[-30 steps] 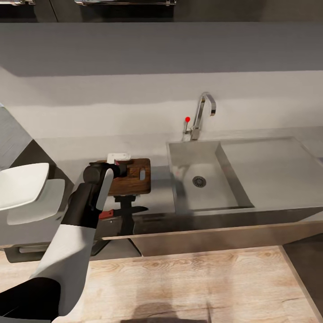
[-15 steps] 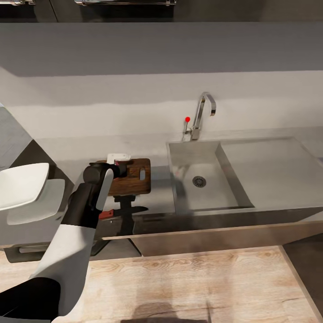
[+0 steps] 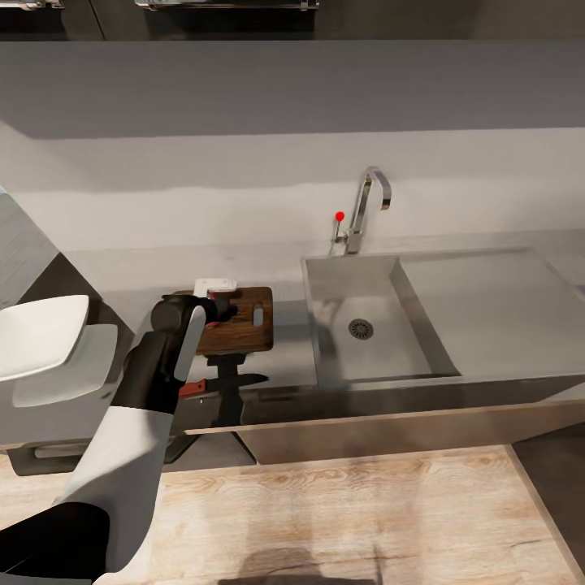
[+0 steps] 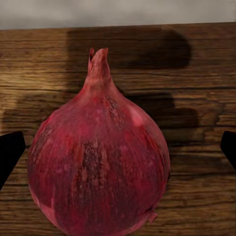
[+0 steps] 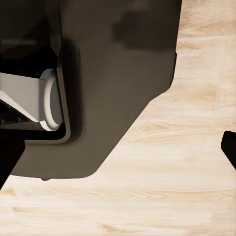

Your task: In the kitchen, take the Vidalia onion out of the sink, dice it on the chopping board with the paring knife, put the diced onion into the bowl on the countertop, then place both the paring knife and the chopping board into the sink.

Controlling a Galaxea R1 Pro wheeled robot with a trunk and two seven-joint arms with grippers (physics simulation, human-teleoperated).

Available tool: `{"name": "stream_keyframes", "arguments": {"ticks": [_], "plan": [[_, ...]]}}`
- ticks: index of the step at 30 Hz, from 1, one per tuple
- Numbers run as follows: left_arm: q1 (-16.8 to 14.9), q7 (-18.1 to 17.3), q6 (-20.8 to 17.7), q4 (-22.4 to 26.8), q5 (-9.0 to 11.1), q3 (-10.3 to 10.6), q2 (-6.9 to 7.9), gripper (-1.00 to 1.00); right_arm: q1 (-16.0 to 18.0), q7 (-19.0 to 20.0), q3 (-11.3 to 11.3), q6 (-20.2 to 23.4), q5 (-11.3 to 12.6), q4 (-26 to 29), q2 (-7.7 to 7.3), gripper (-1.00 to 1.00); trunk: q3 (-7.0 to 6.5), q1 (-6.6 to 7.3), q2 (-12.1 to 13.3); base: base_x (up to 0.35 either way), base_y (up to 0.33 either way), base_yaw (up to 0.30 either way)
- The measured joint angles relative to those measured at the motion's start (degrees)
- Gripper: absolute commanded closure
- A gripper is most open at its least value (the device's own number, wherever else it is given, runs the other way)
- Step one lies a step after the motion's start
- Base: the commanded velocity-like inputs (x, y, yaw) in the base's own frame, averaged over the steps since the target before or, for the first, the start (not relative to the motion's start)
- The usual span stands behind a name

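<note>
The onion (image 4: pixel 98 157) lies on the board (image 3: pixel 240 318), a dark red bulb with its pointed tip toward the wall side. The board sits on the counter (image 3: pixel 288 361) just to the left of the sink (image 3: pixel 366 325), with its handle slot on the end nearest the basin. The left gripper (image 3: pixel 218 307) is over the board. In the left wrist view its two dark fingertips (image 4: pixel 11 152) stand wide apart, one at each side of the onion and not touching it, so the jaws are released.

The knife (image 3: pixel 213 383) lies at the front edge of the counter, in front of the board, red handle to the left and blade pointing toward the sink. The bowl (image 3: pixel 41 333) is at the far left, white and square; I cannot tell from here what carries it. The tap (image 3: pixel 367 207) stands at the back edge behind the basin.

The right gripper (image 5: pixel 118 147) is above the wooden floor (image 5: pixel 187 196) near the robot base (image 5: pixel 113 73). Its fingertips are far apart, jaws open and holding nothing.
</note>
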State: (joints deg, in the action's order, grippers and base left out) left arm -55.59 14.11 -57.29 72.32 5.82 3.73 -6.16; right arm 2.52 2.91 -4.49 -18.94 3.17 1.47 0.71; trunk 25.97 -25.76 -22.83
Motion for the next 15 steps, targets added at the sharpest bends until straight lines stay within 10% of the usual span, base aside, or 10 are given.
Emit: {"name": "stream_keyframes", "arguments": {"ticks": [9,15], "plan": [[0.0,0.0,0.0,1.2,-0.1,0.0,0.00,-1.00,0.0,0.0,0.0,0.0,0.0,0.0,0.00,-1.00,0.00,0.00,0.0,0.000,0.000,0.000],[0.0,0.1,-0.3,12.8,-0.1,-0.3,0.15,-1.00,0.0,0.0,0.0,0.0,0.0,0.0,0.00,-1.00,0.00,0.00,0.0,0.000,0.000,0.000]]}}
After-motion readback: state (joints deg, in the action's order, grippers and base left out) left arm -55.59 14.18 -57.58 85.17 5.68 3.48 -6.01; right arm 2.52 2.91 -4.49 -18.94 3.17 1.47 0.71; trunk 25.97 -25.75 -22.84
